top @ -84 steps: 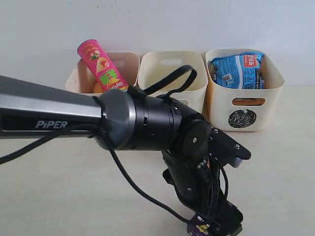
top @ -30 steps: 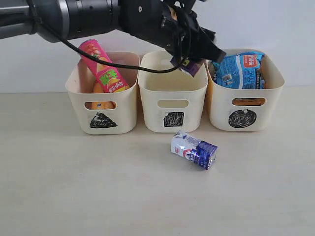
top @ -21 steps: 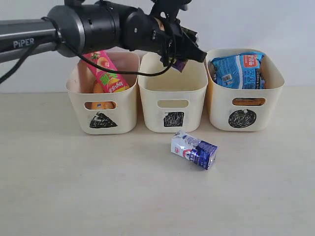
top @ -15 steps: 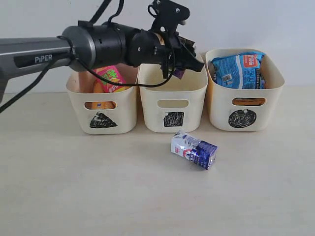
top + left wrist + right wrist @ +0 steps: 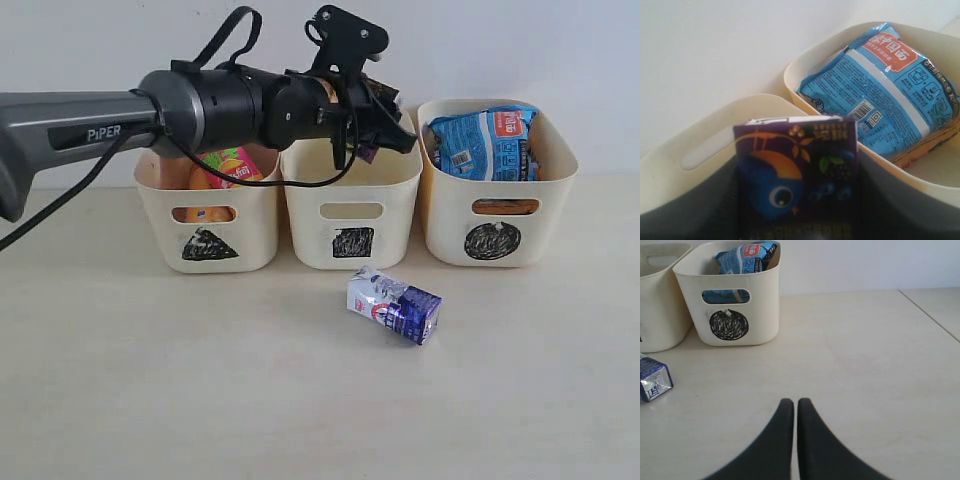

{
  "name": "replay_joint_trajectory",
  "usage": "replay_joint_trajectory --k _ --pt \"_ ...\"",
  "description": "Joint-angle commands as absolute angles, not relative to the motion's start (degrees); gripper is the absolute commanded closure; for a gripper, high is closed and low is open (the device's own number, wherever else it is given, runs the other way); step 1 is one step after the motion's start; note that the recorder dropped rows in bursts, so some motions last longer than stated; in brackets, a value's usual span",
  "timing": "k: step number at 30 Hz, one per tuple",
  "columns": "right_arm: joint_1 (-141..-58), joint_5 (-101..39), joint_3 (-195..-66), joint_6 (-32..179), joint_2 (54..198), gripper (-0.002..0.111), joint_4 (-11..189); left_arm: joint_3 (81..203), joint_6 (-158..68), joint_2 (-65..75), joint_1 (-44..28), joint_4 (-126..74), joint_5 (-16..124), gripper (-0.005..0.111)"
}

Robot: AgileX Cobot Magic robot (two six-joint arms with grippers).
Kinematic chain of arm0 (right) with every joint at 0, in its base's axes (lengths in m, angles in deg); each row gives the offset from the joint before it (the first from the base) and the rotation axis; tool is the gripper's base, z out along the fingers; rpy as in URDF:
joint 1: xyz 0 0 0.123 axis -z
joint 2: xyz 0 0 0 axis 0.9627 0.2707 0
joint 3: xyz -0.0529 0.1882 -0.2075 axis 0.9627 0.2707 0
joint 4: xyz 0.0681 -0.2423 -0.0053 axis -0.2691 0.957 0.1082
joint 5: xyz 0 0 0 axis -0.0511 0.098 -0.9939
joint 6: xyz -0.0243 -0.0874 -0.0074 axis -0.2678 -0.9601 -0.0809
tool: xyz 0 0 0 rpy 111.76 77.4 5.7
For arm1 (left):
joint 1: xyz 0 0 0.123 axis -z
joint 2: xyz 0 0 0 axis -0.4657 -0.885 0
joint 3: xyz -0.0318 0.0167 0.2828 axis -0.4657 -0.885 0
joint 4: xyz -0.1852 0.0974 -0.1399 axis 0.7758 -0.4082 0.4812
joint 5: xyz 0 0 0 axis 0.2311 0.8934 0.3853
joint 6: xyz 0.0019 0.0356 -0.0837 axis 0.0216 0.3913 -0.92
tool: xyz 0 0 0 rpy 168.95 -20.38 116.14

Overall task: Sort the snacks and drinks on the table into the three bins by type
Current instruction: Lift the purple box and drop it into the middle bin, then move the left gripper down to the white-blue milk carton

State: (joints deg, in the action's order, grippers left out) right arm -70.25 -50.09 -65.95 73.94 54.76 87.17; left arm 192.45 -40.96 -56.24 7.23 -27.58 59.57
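- Across the upper middle of the exterior view, the left fingers (image 5: 388, 125) grip the purple carton (image 5: 366, 152) over the square-marked bin (image 5: 310, 215), close to its right rim. The white-and-blue carton (image 5: 393, 305) lies on the tabletop (image 5: 150, 380) at centre frame, in front of the bins.
- Left wrist view: the purple carton (image 5: 797, 175) fills the lower centre. The blue noodle packet (image 5: 880, 90) sits in the circle-marked bin (image 5: 925, 182) at right.
- Right wrist view: the right fingers (image 5: 782, 435) are pressed together and empty at bottom centre.
- Risk: released this near the rim, the carton could clip it and tumble into the neighbouring circle-marked bin or onto the tabletop.
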Motion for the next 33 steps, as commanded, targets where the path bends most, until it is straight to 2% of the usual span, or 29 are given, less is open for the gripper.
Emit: replay_joint_trajectory --k 1,5,8,23,29,33 --pt "-70.34 -49.85 -65.7 73.94 54.49 0.109 87.35 193.27 -40.75 -56.06 7.14 -27.56 57.59 0.078" --pt "-70.34 -49.85 -65.7 73.94 54.49 0.109 87.35 193.27 -40.75 -56.06 7.14 -27.56 57.59 0.054" --pt "-70.34 -49.85 -65.7 73.94 54.49 0.109 87.35 193.27 -40.75 -56.06 7.14 -27.56 57.59 0.044" --pt "-70.34 -49.67 -65.7 73.94 54.49 0.109 87.78 193.27 -41.0 -53.67 7.43 -27.34 61.76 0.044" --pt "-70.34 -49.67 -65.7 73.94 54.49 0.109 87.78 193.27 -41.0 -49.48 8.48 -27.34 68.9 0.045" --pt "-70.34 -49.67 -65.7 73.94 54.49 0.109 87.78 193.27 -41.0 -46.61 9.45 -27.2 76.67 0.049"
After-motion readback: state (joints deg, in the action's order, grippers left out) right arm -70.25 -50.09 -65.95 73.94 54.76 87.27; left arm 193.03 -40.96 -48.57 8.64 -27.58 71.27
